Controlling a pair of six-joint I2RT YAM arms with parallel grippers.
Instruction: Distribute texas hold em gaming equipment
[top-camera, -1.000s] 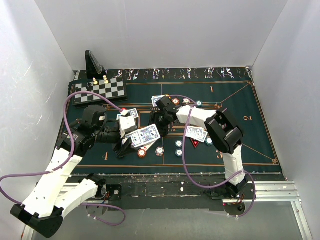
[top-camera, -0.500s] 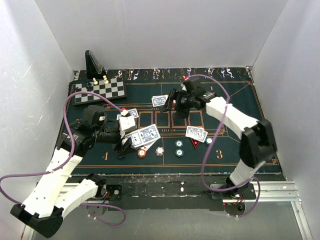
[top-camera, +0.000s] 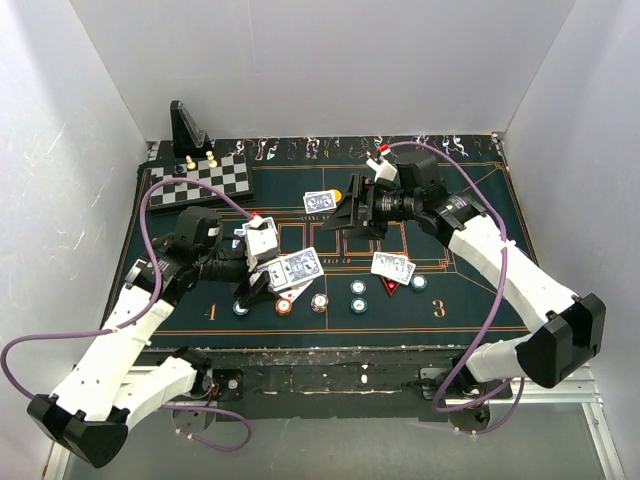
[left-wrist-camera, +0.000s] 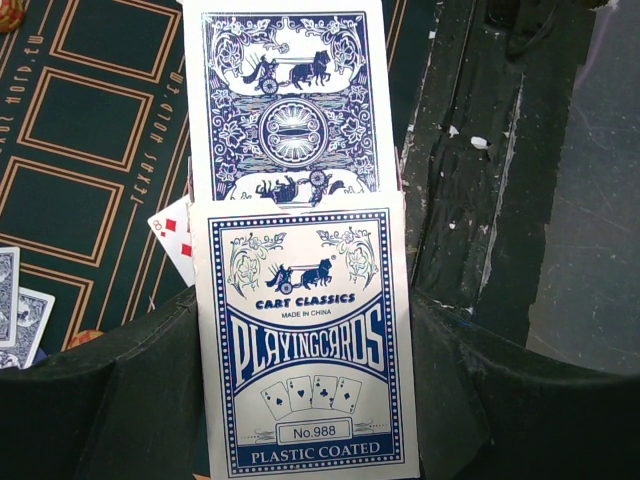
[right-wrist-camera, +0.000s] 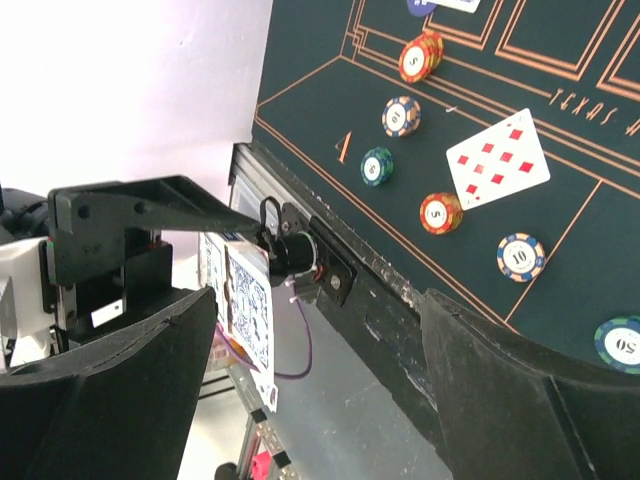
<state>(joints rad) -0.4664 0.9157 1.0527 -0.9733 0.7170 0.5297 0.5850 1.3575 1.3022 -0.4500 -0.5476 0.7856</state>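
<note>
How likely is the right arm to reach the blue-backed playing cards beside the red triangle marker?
Unlikely: the open, empty right gripper is raised and turned toward the deck in the left gripper, not those blue-backed playing cards, which lie uncovered.

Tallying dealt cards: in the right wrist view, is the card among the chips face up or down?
Face up: the card shows rows of red diamond pips on its white face.

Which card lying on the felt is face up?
The diamonds card in the right wrist view, near an orange chip; the other laid cards show blue backs.
</note>
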